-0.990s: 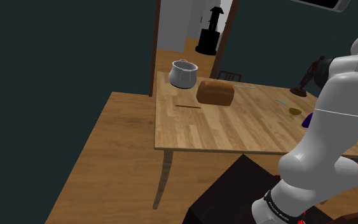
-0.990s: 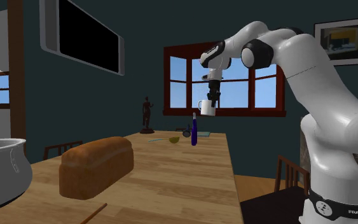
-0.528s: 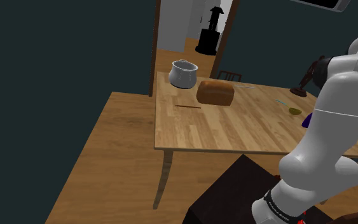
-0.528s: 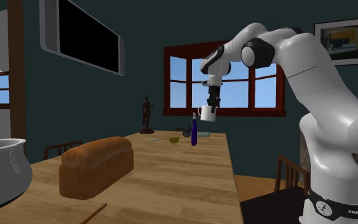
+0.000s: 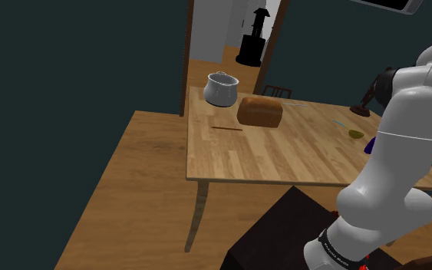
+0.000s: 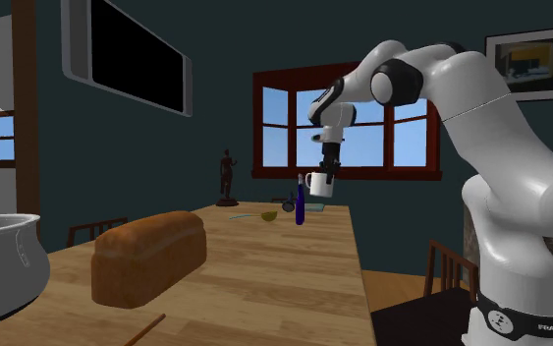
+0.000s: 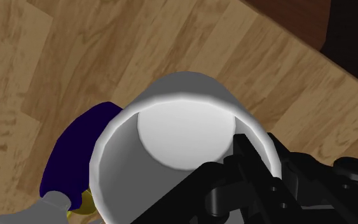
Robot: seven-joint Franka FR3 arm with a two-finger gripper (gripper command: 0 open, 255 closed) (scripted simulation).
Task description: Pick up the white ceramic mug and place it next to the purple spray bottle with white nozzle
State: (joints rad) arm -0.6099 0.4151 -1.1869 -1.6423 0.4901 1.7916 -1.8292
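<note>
The fingers of your gripper are pinching the mug by its wall: one finger sits inside the rim, the other outside it. The mug is white, with its open mouth turned toward the hand. In the second exterior view the gripper points down and the mug hangs from it in the air, clear of the table. Its handle is on the side toward the bottle.

You have the mug just beside the bottle's top and at about that height (whether the two touch, I cannot tell). From the hand's own camera the bottle is dark purple and peeks out from under the mug's edge, its pale nozzle lower down, with bare wood all around.

The bottle stands near the table's end on the arm's side, close to a small yellow-green bowl and a dark figurine. In the shoulder view a sliver of the bottle shows at the arm's edge, near the bowl.

Well apart from all this, toward the table's other end, you have a loaf and, at the corner just beyond it, a grey pot. A thin brown stick lies near the loaf.
</note>
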